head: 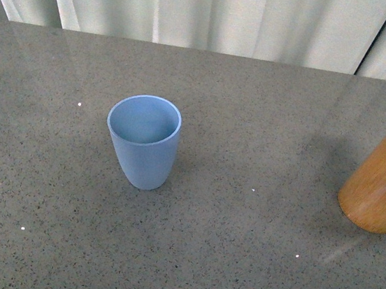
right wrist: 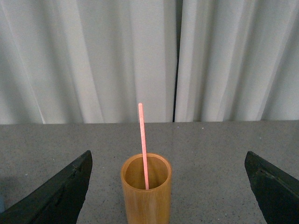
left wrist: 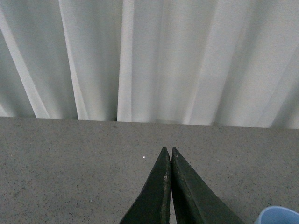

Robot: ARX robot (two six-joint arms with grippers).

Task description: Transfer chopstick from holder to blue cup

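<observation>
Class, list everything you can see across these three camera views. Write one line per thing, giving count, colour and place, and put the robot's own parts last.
blue cup: one, light blue, upright near the middle of the table, nothing seen inside
holder: one, orange-brown, upright on the table at the right edge of the front view
chopstick: one, pink, standing inside the holder, slightly tilted
table: one, speckled grey, under everything
curtain: pale white, pleated, behind the table's far edge
left gripper: one, black, fingers shut with nothing between them
right gripper: one, black, fingers wide open, facing the holder
</observation>
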